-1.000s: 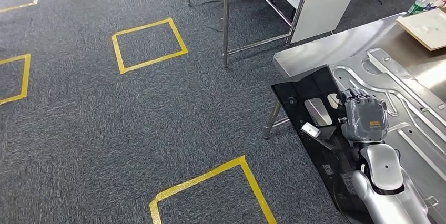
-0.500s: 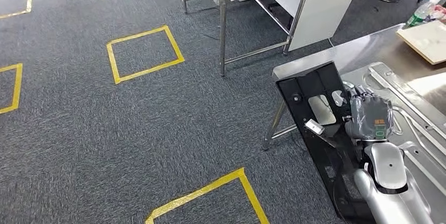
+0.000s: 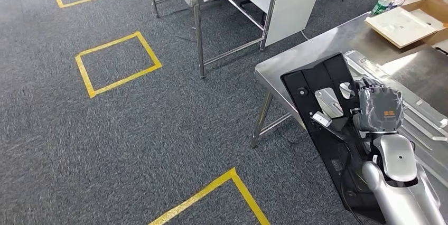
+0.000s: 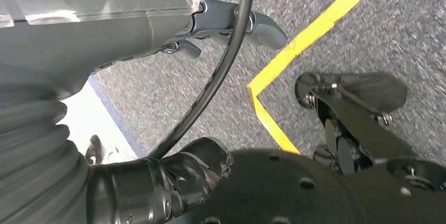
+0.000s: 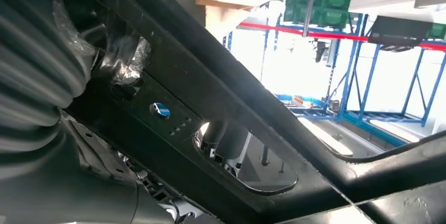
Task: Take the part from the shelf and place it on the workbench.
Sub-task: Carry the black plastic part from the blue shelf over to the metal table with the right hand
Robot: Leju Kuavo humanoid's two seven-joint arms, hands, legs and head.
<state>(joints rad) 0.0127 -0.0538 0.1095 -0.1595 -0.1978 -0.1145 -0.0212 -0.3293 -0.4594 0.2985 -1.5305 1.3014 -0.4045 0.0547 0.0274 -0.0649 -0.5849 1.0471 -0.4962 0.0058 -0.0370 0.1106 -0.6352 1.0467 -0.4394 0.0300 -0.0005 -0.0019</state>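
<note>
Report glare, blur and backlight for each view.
Head view: sharp, with a bright glare patch on the steel workbench beside the black part. Left wrist view: the left hand close and soft-edged, the carpet slightly smeared. Right wrist view: strongly backlit, the background blown out, so the part reads as a near silhouette.

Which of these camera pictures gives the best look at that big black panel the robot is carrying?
The head view: the black panel shows nearly whole, gripped by the right hand at the workbench edge. The right wrist view shows a close-up stretch with cutouts; the left wrist view shows carpet.
</note>
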